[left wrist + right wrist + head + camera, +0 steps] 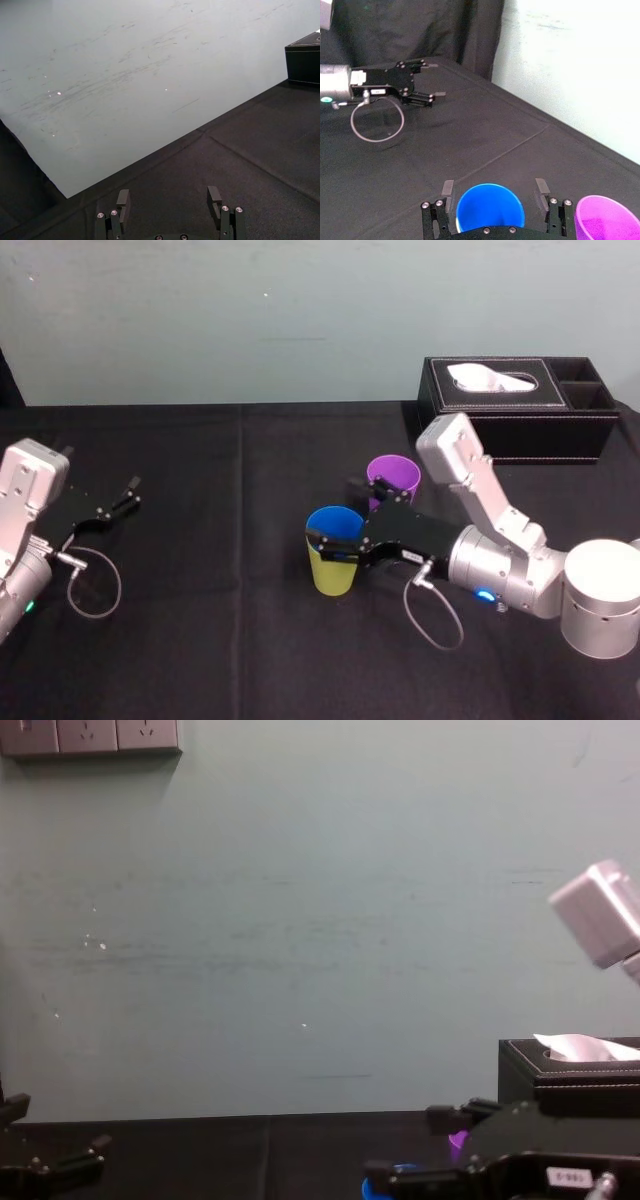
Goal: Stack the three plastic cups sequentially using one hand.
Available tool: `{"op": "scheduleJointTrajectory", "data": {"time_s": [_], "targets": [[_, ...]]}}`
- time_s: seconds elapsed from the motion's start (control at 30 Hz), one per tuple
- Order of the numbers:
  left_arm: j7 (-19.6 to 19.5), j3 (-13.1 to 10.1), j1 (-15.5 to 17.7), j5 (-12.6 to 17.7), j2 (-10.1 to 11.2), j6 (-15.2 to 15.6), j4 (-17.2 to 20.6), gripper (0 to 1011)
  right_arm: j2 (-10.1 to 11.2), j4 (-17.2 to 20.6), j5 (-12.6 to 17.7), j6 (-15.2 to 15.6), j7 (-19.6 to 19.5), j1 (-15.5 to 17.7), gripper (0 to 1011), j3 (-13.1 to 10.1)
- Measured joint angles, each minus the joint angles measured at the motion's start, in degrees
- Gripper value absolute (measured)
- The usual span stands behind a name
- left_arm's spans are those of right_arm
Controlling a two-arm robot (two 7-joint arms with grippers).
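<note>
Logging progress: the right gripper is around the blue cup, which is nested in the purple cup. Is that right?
Not quite. The blue cup, with the right gripper around it, is nested in the yellow-green cup; the purple cup stands apart behind. The head view shows it.

purple cup [394, 477] close behind r claw [345, 522], tissue box [520, 410] back-right; bare cloth [220, 570] leftward
</note>
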State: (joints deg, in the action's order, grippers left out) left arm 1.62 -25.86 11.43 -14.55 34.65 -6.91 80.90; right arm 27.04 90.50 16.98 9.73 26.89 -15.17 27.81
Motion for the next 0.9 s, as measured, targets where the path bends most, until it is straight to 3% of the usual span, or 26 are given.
{"op": "scheduleJointTrajectory", "data": {"time_s": [0.37, 0.7, 0.9], "targets": [[0.0, 0.0, 0.0, 0.0, 0.0, 0.0, 0.0, 1010, 2.0, 2.7, 2.7, -0.6, -1.8, 3.4, 1000, -5.2], [0.0, 0.0, 0.0, 0.0, 0.0, 0.0, 0.0, 1010, 3.1, 1.4, 4.8, -1.7, -2.9, 5.3, 1000, -9.1], [0.0, 0.0, 0.0, 0.0, 0.0, 0.0, 0.0, 1010, 3.3, 0.1, 5.1, -2.3, -3.2, 6.0, 1000, -9.9]]}}
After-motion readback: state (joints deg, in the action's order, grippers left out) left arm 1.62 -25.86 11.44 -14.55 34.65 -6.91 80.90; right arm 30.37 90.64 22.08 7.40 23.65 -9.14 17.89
